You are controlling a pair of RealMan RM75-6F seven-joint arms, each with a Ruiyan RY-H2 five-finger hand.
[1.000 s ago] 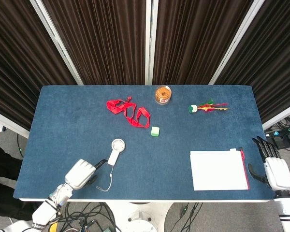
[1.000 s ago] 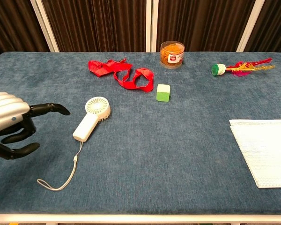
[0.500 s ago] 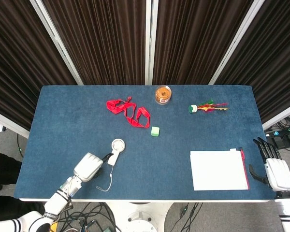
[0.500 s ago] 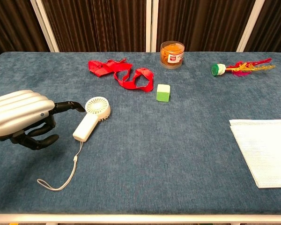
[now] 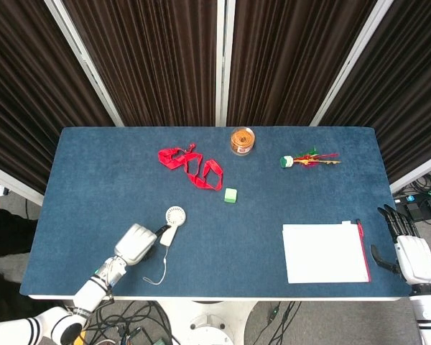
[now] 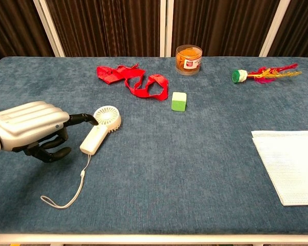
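A white hand-held fan (image 5: 172, 224) (image 6: 100, 129) lies on the blue table (image 5: 93, 180) (image 6: 195, 169), its cord (image 6: 66, 197) trailing toward the front edge. My left hand (image 5: 135, 244) (image 6: 33, 128) hovers just left of the fan's handle, fingers apart and holding nothing. One dark fingertip (image 6: 91, 121) reaches the rim of the fan's head, and I cannot tell if it touches. My right hand (image 5: 409, 251) hangs beyond the table's right edge, fingers spread and empty. It shows only in the head view.
A red ribbon (image 5: 192, 167) (image 6: 133, 79), an orange jar (image 5: 242, 141) (image 6: 189, 59), a green cube (image 5: 231, 195) (image 6: 178, 101) and a feathered shuttlecock (image 5: 305, 159) (image 6: 262, 74) lie further back. A white sheet (image 5: 325, 252) (image 6: 290, 164) with a red pen (image 5: 362, 248) lies front right.
My left hand has moved right across the table toward the fan, its fingertips now at the fan's head. The fan and my right hand have stayed put.
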